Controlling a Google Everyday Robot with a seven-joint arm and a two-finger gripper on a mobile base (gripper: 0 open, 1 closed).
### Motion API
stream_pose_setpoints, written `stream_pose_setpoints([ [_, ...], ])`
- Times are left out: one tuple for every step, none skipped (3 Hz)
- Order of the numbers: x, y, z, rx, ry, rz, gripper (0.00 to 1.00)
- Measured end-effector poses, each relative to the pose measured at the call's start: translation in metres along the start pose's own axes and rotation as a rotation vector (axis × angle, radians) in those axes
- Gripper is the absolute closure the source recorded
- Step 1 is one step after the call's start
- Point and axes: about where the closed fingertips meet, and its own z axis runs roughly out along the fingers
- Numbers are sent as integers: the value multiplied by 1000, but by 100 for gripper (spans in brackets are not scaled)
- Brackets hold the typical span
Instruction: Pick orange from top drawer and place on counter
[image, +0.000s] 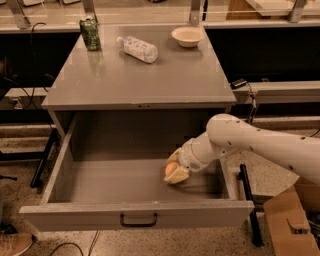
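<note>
The top drawer of the grey cabinet is pulled fully open, its black handle at the front middle. The orange lies on the drawer floor at the right, near the middle of its depth. My gripper is down inside the drawer, reaching in from the right on the white arm, and sits right at the orange, covering its right side. The counter is the grey cabinet top behind and above the drawer.
On the counter's far edge stand a green can, a clear plastic bottle lying on its side and a white bowl. A pale ledge with metal posts runs behind. A cardboard box sits on the floor at right.
</note>
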Motion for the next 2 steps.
stream_pose_setpoints([
  [-4,1,-2,-2,-7,-16,73],
  [-19,-2,-41,22,-40,-70,96],
])
